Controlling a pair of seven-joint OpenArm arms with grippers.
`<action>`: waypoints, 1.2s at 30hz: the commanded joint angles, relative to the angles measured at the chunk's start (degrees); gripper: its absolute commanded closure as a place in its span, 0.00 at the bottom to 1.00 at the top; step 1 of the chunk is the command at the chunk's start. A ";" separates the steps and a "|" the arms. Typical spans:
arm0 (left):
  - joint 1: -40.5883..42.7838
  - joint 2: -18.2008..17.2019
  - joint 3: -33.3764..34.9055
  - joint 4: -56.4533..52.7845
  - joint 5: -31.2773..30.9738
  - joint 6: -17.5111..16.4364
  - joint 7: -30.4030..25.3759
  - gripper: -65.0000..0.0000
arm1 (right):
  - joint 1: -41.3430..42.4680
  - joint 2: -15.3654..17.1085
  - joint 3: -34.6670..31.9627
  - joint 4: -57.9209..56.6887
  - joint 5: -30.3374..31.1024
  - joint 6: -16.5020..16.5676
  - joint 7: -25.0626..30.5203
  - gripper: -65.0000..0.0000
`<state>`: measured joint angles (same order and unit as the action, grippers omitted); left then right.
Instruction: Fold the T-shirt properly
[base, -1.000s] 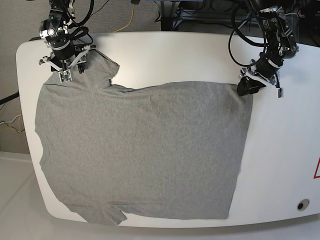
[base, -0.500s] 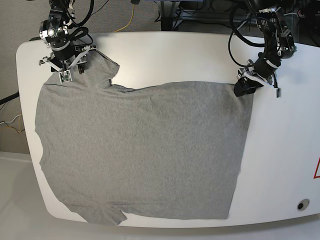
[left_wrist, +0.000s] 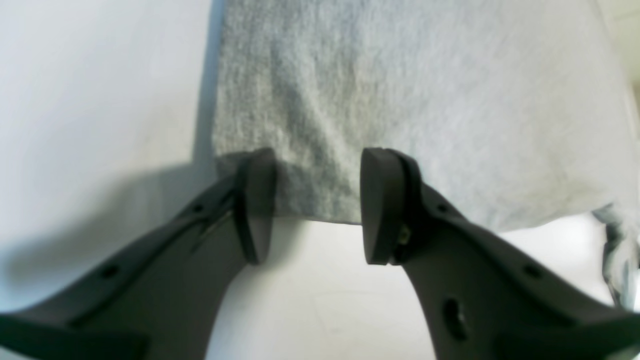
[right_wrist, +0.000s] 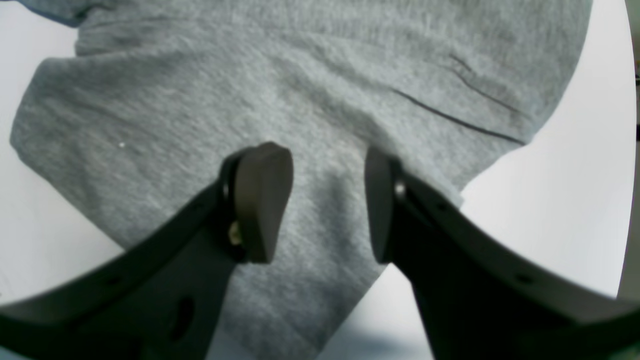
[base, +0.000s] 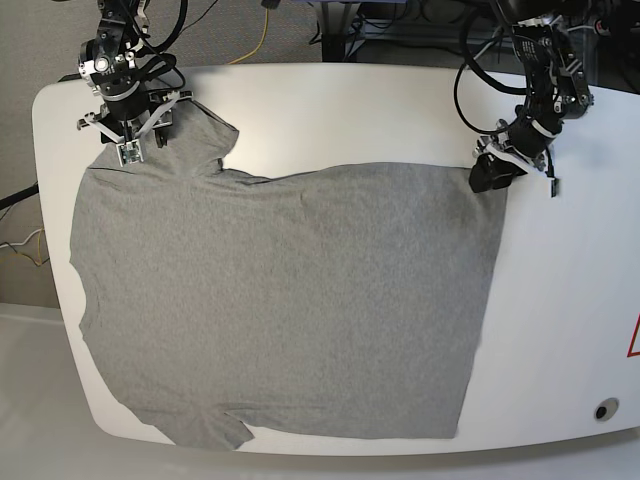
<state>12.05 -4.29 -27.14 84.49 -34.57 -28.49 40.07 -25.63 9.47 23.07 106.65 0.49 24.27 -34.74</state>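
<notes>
Straddling T-shirt (base: 290, 300) corners, both part-open end effectors, left (left_wrist: 317, 205) and right (right_wrist: 327, 202), gripped nothing; each needed both layers before lifting.

Matt grey knit T-shirt (base: 290, 300)

shirt (base: 290, 300): grey, spread flat over most of table (base: 400, 110), one sleeve at near left edge
left gripper (base: 492, 172): at shirt's far right corner
right gripper (base: 133, 140): on sleeve at far left corner
</notes>
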 joint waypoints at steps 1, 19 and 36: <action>-0.16 -0.30 0.22 0.87 1.55 0.32 1.42 0.71 | 0.11 0.58 0.29 0.81 0.72 0.04 1.08 0.58; 0.12 0.65 0.45 -0.31 1.47 0.23 0.58 0.75 | -0.17 -3.28 -0.70 -3.57 -0.10 -0.05 -0.12 0.59; 3.29 0.56 0.19 14.28 1.47 0.49 0.58 0.75 | 0.62 -3.28 -0.78 -3.22 -0.18 -0.05 -0.12 0.59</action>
<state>15.57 -3.36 -26.89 95.98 -31.83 -27.66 42.04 -24.82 5.87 22.13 102.78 1.13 24.08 -34.54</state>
